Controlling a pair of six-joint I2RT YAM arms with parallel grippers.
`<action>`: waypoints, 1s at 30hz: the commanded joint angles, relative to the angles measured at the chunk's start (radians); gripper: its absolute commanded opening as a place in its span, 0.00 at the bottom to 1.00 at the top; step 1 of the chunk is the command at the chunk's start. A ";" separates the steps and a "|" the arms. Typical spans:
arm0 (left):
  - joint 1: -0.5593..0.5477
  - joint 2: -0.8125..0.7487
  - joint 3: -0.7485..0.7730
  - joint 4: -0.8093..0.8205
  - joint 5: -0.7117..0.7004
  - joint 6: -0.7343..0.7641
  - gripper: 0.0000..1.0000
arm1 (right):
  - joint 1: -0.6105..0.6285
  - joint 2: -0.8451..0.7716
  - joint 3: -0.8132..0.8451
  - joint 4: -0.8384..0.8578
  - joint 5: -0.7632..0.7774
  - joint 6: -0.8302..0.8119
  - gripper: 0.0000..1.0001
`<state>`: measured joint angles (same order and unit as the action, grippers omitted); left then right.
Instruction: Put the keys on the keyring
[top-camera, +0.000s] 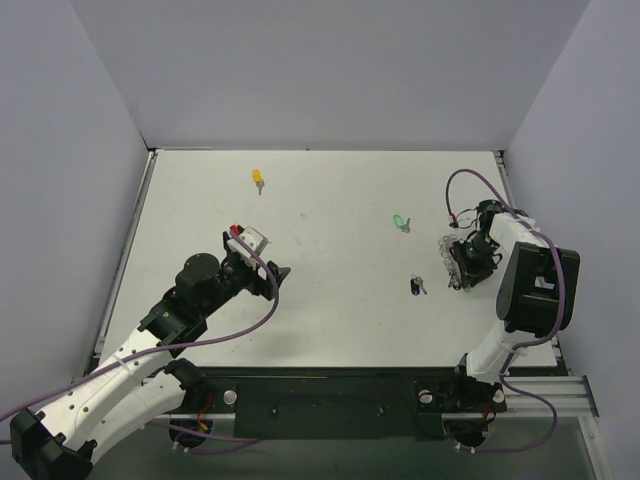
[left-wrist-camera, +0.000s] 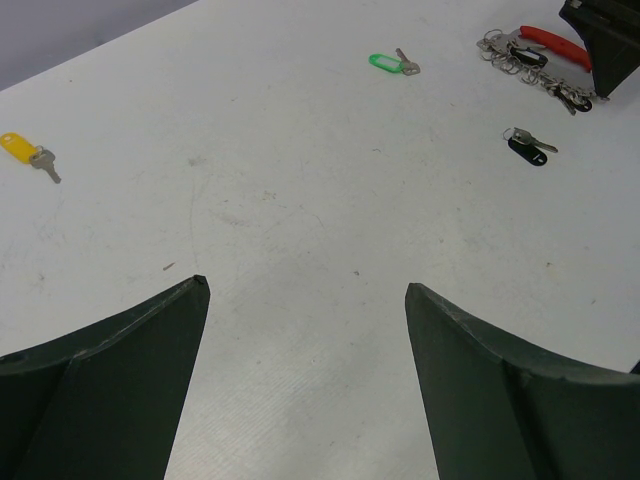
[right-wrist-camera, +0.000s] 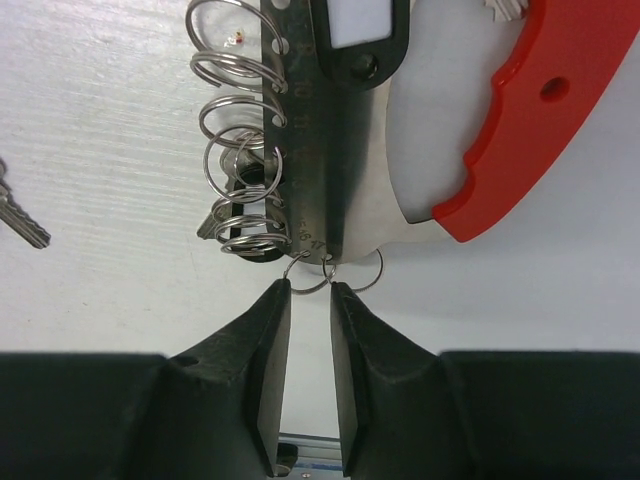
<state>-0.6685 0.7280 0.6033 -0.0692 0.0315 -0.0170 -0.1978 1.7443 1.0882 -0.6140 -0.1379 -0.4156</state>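
Three keys lie apart on the white table: a yellow-headed one at the far left, a green-headed one, and a black-headed one nearer the right arm. The keyring is a row of several silvery wire rings on a metal strip with a red plastic piece. My right gripper stands slightly open, its tips at the end ring and nothing clamped. My left gripper is wide open over bare table.
A silver key blade shows at the left edge of the right wrist view. The table's right edge runs close to the right arm. Grey walls stand on three sides.
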 joint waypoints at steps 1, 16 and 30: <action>-0.003 -0.004 0.015 0.037 0.011 0.009 0.90 | 0.000 -0.060 -0.016 -0.044 -0.026 -0.020 0.22; -0.005 -0.004 0.015 0.037 0.013 0.009 0.90 | 0.149 -0.114 -0.119 0.060 0.268 -0.084 0.31; -0.005 -0.010 0.015 0.035 0.011 0.011 0.90 | 0.190 -0.109 -0.149 0.091 0.320 -0.103 0.30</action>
<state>-0.6685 0.7277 0.6029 -0.0692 0.0319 -0.0151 -0.0158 1.6733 0.9520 -0.4999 0.1371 -0.5037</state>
